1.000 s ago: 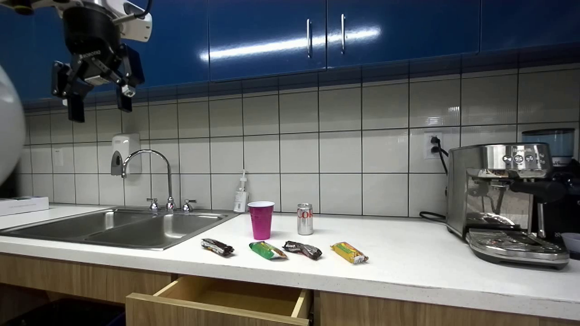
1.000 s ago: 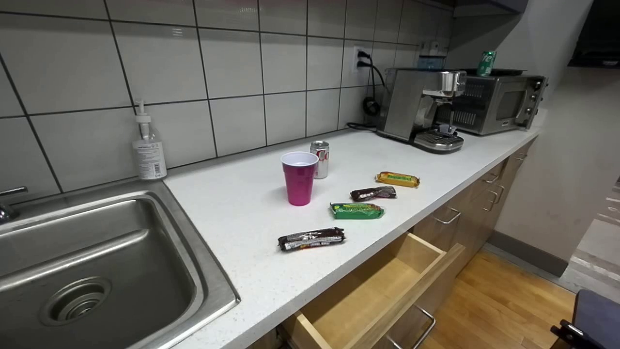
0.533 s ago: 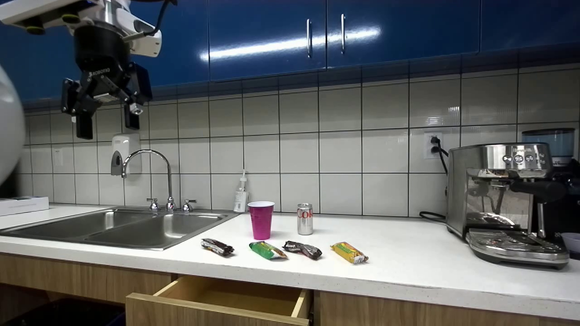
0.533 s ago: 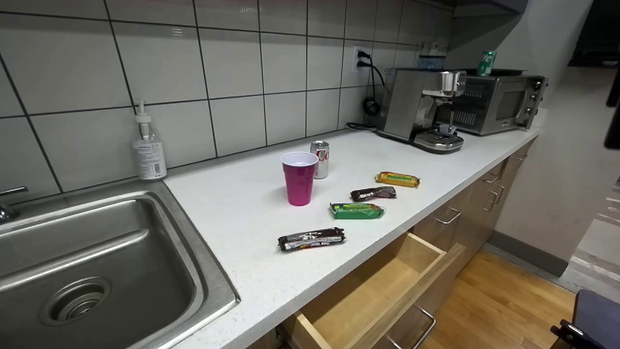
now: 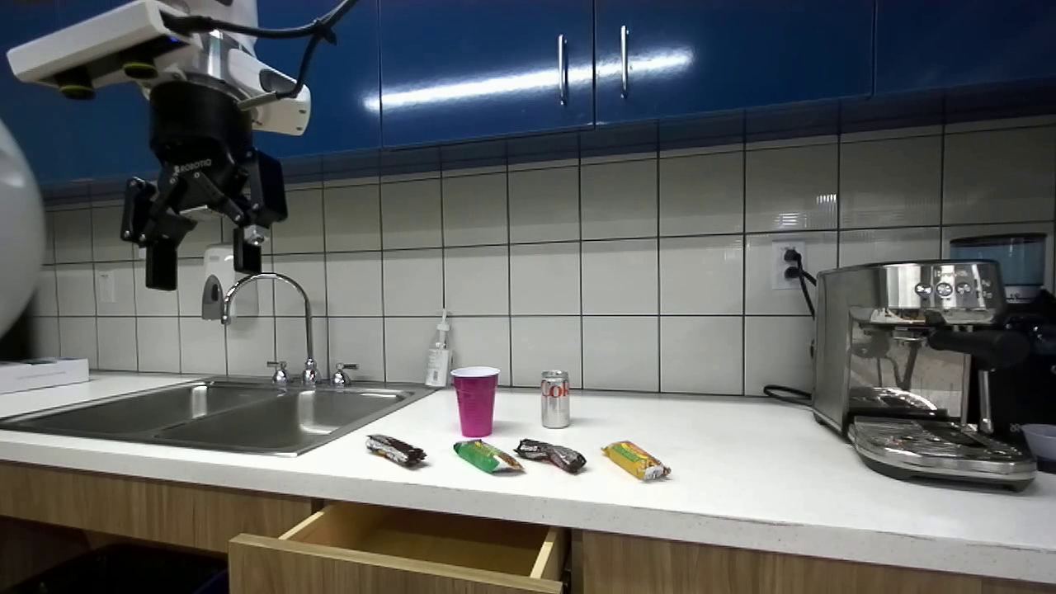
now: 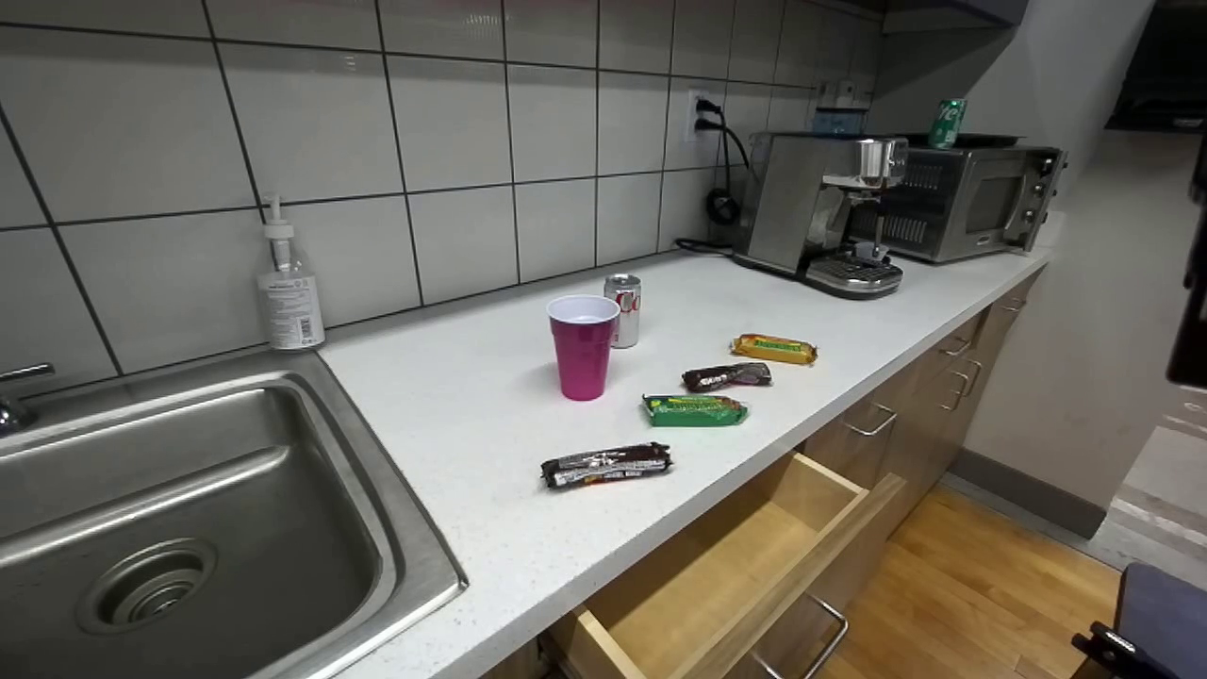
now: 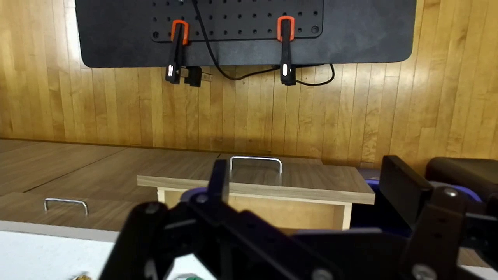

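My gripper (image 5: 205, 276) is open and empty, high in front of the sink. A dark part of it shows at the edge of an exterior view. In the wrist view its fingers stand wide apart, with the open wooden drawer (image 7: 303, 181) seen beyond them. The drawer (image 6: 801, 571) is pulled out and its visible inside is bare. On the counter stand a pink cup (image 5: 475, 404) and a silver can (image 5: 555, 404). In front lie a dark wrapped bar (image 6: 606, 465), a green bar (image 6: 696, 410), another dark bar (image 6: 726, 376) and a yellow bar (image 6: 773, 348).
A steel sink (image 6: 283, 500) with a tall faucet (image 5: 309, 330) lies beside the bars. A soap bottle (image 6: 290, 292) stands by the wall. A coffee machine (image 5: 907, 363) and a microwave (image 6: 962, 203) stand farther along. Blue cabinets (image 5: 487, 49) hang above.
My gripper has come down and a little to the right in an exterior view, staying open. Part of it has come in at the edge of an exterior view. The counter things have not moved.
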You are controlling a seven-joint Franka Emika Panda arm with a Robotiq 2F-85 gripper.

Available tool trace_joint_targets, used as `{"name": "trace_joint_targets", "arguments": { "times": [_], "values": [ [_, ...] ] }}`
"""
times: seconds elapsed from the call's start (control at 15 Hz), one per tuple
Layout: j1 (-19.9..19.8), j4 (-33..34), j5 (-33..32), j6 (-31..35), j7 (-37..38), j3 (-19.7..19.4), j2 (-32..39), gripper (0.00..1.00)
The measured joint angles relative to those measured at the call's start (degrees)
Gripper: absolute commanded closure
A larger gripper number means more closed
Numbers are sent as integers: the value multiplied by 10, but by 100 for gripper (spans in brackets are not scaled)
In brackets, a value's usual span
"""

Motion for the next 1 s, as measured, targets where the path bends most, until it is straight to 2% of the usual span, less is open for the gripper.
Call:
{"name": "trace_joint_targets", "arguments": {
  "times": [0.53,1.0],
  "values": [
    [-7,-63,-2,77,15,-7,6,0],
    [-21,-102,-9,169,16,-13,40,0]
  ]
}}
